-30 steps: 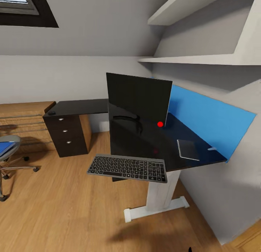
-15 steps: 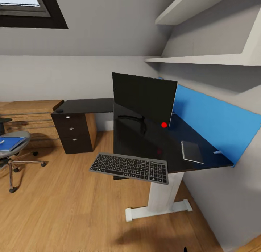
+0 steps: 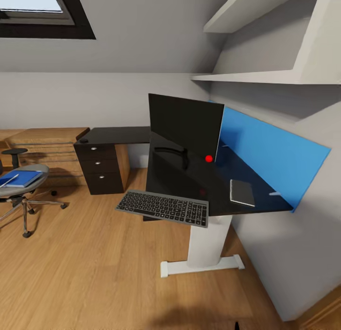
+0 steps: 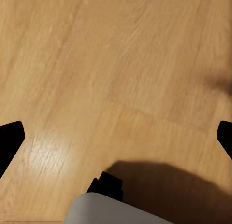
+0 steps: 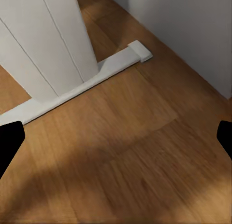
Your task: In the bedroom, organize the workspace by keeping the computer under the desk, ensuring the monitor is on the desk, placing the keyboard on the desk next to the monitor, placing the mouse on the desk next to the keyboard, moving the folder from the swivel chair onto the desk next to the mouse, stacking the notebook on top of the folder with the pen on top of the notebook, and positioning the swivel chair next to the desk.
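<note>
**Facing the desk with both grippers wide apart**

Looking ahead, we see the monitor (image 3: pixel 185 127) and notebook (image 3: pixel 242 192) on the desk (image 3: pixel 189 178), the keyboard (image 3: pixel 162 207) overhanging its front edge. The folder (image 3: pixel 20 178) lies on the swivel chair (image 3: pixel 21 190), perhaps with the pen. Our left gripper (image 4: pixel 116 137) and right gripper (image 5: pixel 116 137) hang splayed above the wooden floor (image 3: pixel 94 263).

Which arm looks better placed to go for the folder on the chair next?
Probably the left. The folder lies on the chair at the head view's far left, the left arm's side. The right claw hangs open by the desk leg, further away.
</note>
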`<state>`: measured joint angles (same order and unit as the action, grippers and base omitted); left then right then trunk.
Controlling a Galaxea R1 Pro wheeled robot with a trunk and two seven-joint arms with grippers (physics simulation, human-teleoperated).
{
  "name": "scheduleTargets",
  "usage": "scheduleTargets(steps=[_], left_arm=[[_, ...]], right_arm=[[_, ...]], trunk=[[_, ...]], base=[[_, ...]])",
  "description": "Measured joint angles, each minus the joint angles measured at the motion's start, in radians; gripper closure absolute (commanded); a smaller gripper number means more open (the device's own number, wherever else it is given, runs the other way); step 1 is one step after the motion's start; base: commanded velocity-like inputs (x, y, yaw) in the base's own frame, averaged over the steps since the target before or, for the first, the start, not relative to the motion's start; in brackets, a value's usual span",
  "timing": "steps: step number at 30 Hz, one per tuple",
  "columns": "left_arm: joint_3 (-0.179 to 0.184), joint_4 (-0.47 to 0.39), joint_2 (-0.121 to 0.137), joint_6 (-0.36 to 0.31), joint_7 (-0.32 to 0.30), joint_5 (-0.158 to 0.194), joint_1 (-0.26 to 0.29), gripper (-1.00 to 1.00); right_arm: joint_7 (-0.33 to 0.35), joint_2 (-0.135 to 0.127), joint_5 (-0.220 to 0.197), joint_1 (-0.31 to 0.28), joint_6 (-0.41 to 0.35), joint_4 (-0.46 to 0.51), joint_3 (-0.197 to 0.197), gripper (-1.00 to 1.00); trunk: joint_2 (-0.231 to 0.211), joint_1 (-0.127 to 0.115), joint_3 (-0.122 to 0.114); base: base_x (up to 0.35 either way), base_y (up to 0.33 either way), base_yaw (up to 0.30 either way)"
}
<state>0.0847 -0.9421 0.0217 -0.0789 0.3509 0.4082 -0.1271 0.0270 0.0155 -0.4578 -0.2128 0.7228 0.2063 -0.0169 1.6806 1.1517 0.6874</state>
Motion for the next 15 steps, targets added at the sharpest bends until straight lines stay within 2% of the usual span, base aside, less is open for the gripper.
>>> scheduleTargets(steps=[4,8,11,15], left_arm=[[0.000,0.000,0.000,0.000,0.000,0.000,0.000,-1.00],[0.000,0.000,0.000,0.000,0.001,0.000,0.000,-1.00],[0.000,0.000,0.000,0.000,0.001,0.000,0.000,-1.00],[-0.001,0.000,0.000,0.000,0.001,0.000,0.000,-1.00]], right_arm=[[0.011,-0.009,0.009,0.000,-0.005,0.008,0.006,-1.00],[0.037,-0.048,0.005,-0.001,-0.048,0.063,0.006,-1.00],[0.055,-0.074,0.005,-0.001,-0.141,0.130,0.005,-1.00],[0.081,-0.107,-0.004,-0.001,-0.330,0.250,0.002,-1.00]], trunk=[[0.000,0.000,0.000],[0.000,0.000,0.000],[0.000,0.000,0.000],[0.000,0.000,0.000]], base=[[-0.036,-0.038,0.001],[-0.012,-0.013,0.000],[-0.005,-0.006,0.000],[-0.003,-0.003,0.000]])
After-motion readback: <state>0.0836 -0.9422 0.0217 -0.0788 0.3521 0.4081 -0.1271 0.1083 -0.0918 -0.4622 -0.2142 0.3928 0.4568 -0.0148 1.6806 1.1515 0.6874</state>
